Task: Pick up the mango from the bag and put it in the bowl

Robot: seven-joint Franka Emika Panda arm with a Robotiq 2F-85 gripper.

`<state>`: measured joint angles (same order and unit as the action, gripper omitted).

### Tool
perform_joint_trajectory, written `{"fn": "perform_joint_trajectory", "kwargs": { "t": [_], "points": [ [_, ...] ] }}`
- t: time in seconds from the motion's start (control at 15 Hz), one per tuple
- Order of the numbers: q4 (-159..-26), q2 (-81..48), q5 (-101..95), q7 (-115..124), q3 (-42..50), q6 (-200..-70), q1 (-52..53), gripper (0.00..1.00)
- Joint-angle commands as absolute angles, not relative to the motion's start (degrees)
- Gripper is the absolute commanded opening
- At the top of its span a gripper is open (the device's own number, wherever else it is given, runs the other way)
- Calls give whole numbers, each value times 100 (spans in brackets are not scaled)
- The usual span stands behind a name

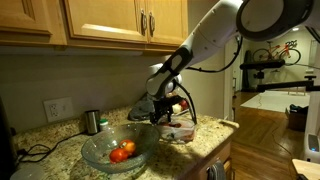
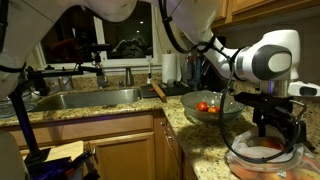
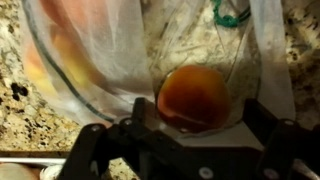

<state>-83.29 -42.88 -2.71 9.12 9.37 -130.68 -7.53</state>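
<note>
Overhead, wood cabinets (image 1: 110, 20) hang close above a speckled granite counter (image 1: 55, 142) in an exterior view. A wall outlet (image 1: 58, 107) sits at the back, with a small steel cup (image 1: 92, 121) near it. The bowl (image 1: 100, 152) is at the counter's front with red fruits (image 1: 122, 152) inside. The bag (image 1: 180, 130) lies just beside it, toward the end edge where the stone stops. Past that edge is open room and a wood floor (image 1: 270, 125). The gripper (image 1: 163, 112) hangs low over the bag, and the arm slants down from the upper corner. In an exterior view along the counter, a steel sink (image 2: 85, 98) lies under a dark window (image 2: 120, 35). The bowl (image 2: 228, 108) stands between the sink and the bag (image 2: 262, 156). A bare strip of counter (image 2: 185, 122) runs along the front edge by the bowl, with cabinet doors below. The gripper (image 2: 275, 135) is directly above the bag, which lies close to the counter's front corner. Wrist view: the gripper (image 3: 185, 135) has its jaws spread wide, holding nothing. The mango (image 3: 195, 92), round and orange-red, lies in the crinkly bag (image 3: 120, 60) on the counter, between the fingers (image 3: 95, 148). Granite (image 3: 20, 110) shows on both sides of the plastic. A green tie (image 3: 232, 14) sits at the far end. A pale orange shape shows blurred through the plastic.
</note>
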Motion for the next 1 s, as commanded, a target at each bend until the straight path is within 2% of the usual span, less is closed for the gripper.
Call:
{"fn": "perform_joint_trajectory", "kwargs": {
  "t": [0.0,0.8,0.87,0.93],
  "points": [
    [-8383,-4282,-238,888,927,-13029,-802,100],
    [-8369,-4289,-235,876,937,-13032,-838,100],
    [-8369,-4291,-238,876,939,-13035,-838,89],
    [-8372,-4291,-241,871,939,-13050,-837,72]
  ]
}}
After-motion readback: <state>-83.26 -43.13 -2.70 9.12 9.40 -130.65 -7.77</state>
